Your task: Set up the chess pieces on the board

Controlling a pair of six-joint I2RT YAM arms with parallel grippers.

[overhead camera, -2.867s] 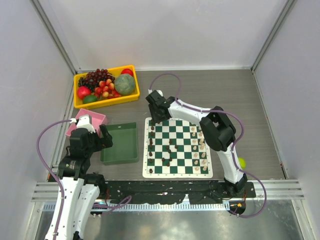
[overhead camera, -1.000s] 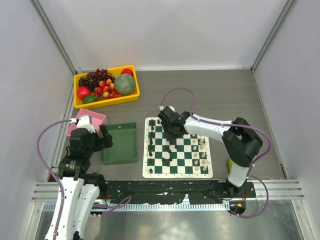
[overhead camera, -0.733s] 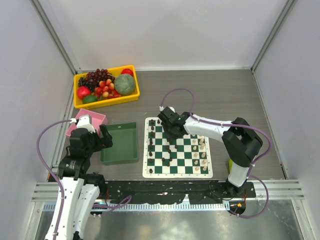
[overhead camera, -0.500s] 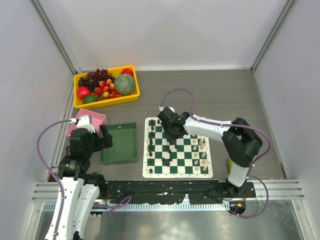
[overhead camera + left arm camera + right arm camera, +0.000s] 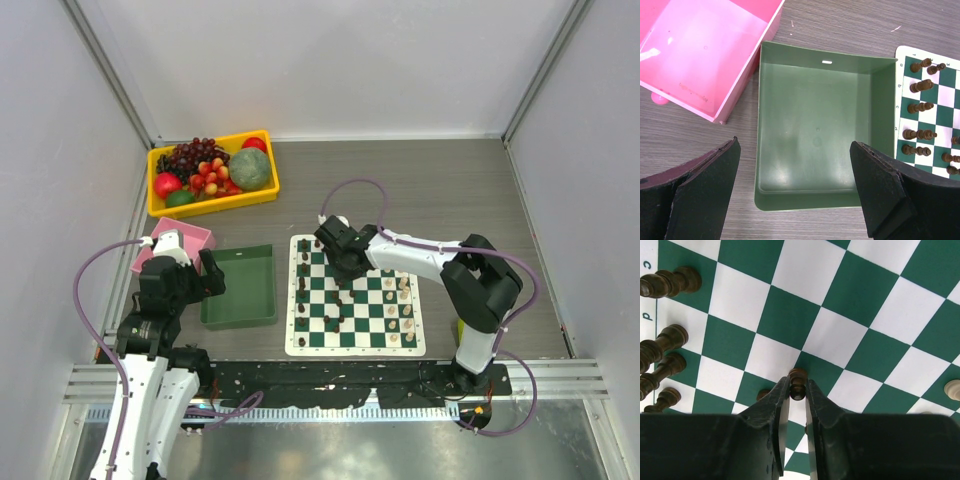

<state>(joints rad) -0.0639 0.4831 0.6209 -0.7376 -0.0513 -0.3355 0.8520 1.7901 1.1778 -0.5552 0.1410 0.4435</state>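
Since it is standing mid-board, presumably off its home rank, a small dark brown chess piece [image 5: 798, 384] is being clamped by the right pincer [image 5: 798, 390] on the green-and-white checked mat [image 5: 790, 320]; the left pincer [image 5: 795, 150] is being held apart, idle.

bright, even light falls from above on the worktop [image 5: 450, 180]. shadows are short and soft. the pink tray [image 5: 705, 55] has a pale shine on its floor. the left gripper [image 5: 794, 145] looks black and a bit blurry up close. in the right wrist view the board [image 5: 790, 325] and the dark chess piece [image 5: 798, 385] look sharp.
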